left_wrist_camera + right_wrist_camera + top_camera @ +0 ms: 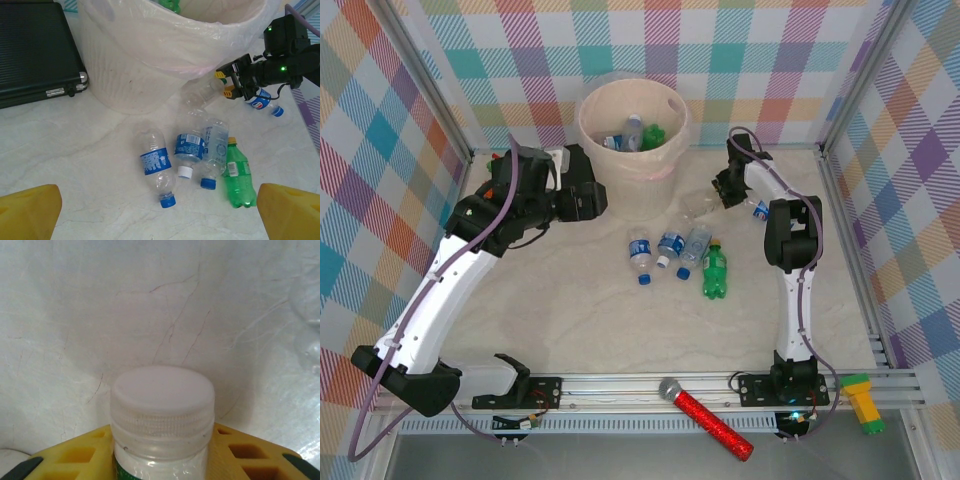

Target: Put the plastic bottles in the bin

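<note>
While the left gripper [160,215] hangs with its yellow fingers [30,212] spread out to the two lower corners of its own camera view and nothing between them, the right gripper [229,82], at the upper right of that view, is clamped on a clear bottle [202,92]. From the right wrist it is plain: the bottle's white cap [162,400] stands between the two yellow pads, a sliver of green label under it, with the pale marbled table [75,315] behind. That bottle sits close against the lower wall of the beige bin [620,163]; I cannot tell whether it rests on the table.

The bin stands at the top centre of the overhead view, lined with clear plastic. A blue-capped bottle [634,128] and a green bottle [654,135] lie inside it.

Below the bin, mid-frame, four bottles lie close together: a blue-labelled bottle [640,255], a white-capped bottle [670,245], a clear blue-capped one [696,243] and a green bottle with a yellow cap [715,270]. A Pepsi-style bottle [758,209] lies just beside the right arm.

A black case [35,50] lies at the upper left of the left wrist view, beside the bin. A red glittery microphone [705,412] lies at the bottom edge overhead.
</note>
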Robot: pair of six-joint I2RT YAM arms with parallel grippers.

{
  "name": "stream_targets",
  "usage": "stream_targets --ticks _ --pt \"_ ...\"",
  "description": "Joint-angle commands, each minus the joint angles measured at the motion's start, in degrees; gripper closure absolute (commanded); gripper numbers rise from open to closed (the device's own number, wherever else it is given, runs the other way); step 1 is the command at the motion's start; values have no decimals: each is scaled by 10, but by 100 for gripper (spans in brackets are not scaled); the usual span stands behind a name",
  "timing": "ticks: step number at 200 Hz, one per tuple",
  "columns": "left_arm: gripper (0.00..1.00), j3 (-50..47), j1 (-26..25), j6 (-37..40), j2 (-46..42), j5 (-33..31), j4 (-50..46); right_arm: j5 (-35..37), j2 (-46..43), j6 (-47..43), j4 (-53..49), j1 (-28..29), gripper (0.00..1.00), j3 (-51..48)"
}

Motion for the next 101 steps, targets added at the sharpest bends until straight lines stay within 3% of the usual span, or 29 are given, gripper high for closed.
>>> stream_targets --ticks 1,101 --pt "0 14 -3 -5 -6 -8 -7 8 -26 -24 -5 -4 60 11" --pt "0 -12 -3 -15 -37 -42 15 53 -172 -96 12 -3 60 -21"
